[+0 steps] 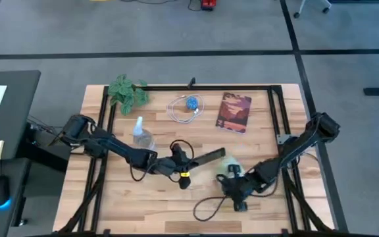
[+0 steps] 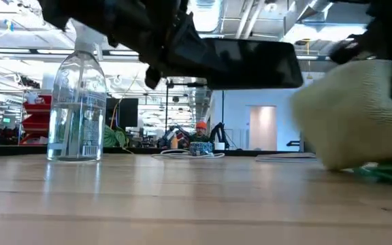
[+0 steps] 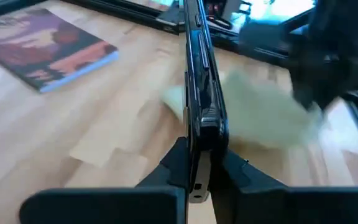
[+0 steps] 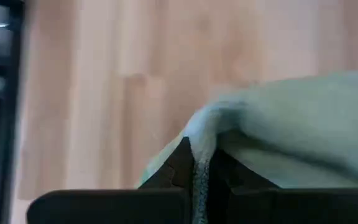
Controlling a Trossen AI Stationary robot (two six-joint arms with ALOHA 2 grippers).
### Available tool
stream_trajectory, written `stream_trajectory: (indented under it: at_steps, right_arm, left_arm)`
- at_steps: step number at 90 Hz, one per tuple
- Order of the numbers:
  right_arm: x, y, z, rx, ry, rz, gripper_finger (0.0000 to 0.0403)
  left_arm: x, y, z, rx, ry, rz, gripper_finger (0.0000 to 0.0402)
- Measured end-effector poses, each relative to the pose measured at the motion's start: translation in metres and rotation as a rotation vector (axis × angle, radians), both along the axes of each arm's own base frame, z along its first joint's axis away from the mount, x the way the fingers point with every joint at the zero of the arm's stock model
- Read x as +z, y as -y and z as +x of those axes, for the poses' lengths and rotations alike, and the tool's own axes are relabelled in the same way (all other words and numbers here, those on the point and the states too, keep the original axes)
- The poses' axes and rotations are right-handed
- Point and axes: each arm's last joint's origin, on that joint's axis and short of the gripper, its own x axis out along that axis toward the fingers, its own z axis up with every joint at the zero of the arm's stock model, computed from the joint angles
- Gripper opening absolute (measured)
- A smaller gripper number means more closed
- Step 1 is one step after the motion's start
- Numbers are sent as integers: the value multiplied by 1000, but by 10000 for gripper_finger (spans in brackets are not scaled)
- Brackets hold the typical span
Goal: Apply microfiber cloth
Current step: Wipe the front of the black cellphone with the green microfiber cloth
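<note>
I see the wooden counter [image 1: 150, 197] on grey floor [image 1: 58, 33]. My left gripper [image 1: 191, 161] pinches the phone [image 1: 209, 157] at centre; my right gripper [image 1: 229, 175] pinches the cloth [image 1: 230, 166] lower right. A bottle [image 1: 141, 137], plant [image 1: 127, 91], cable [image 1: 185, 108] and book [image 1: 234, 112] sit above.

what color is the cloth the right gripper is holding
Pale mint green, plain: the microfiber cloth pinched in the right gripper, best seen in the right wrist view.
</note>
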Motion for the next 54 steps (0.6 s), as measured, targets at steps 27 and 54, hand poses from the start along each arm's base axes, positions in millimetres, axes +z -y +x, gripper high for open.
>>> stream_trajectory:
  at_steps: [27, 54]
  right_arm:
    - [18, -19, 23, 244, 18, -101, 106]
    - [55, -46, 26, 188, 139, 44, 280]
  left_arm:
    - [2, -1, -3, 13, -25, 27, 10]
    - [0, 0, -5, 28, -38, 43, 10]
